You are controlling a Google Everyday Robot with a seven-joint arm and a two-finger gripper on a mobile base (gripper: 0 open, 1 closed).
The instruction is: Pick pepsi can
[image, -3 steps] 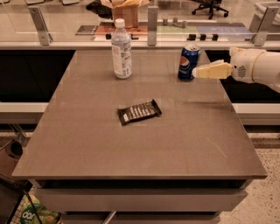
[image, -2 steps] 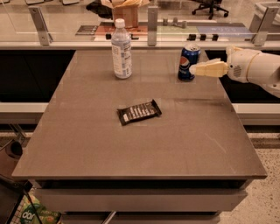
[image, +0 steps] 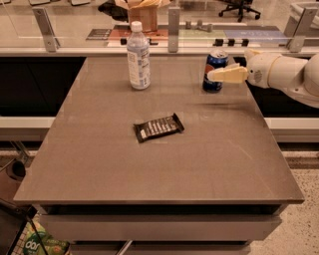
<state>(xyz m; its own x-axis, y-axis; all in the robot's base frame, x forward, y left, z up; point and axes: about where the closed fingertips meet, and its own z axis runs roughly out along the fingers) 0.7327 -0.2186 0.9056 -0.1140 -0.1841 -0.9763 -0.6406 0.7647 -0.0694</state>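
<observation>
A glass partition (image: 84,27) on metal posts runs behind the grey-brown worktop (image: 149,174), and past it I can see a cardboard box (image: 144,14) and, farther back, an office chair (image: 242,7) on a pale floor. Down at the near left corner, below the worktop's edge, a green bag (image: 42,244) pokes out.

The pepsi can (image: 213,63) stands upright near the far right corner of the worktop, its blue side and round logo facing the room and its silver top showing. The robot's white arm (image: 284,74) comes in from the right edge at about the can's height, and its cream-coloured tool (image: 224,75) lies level across the front of the can, overlapping the can's right side at mid-height. The tool is open, not closed on the can, but from where I stand I cannot tell whether it actually touches it.

A clear plastic water bottle (image: 138,57) with a white cap stands upright at the far edge, well to the left of the can and taller than it. Nearer the middle of the worktop lies a dark wrapped snack bar (image: 158,127), flat and turned at a slight angle, well apart from both the bottle and the can.
</observation>
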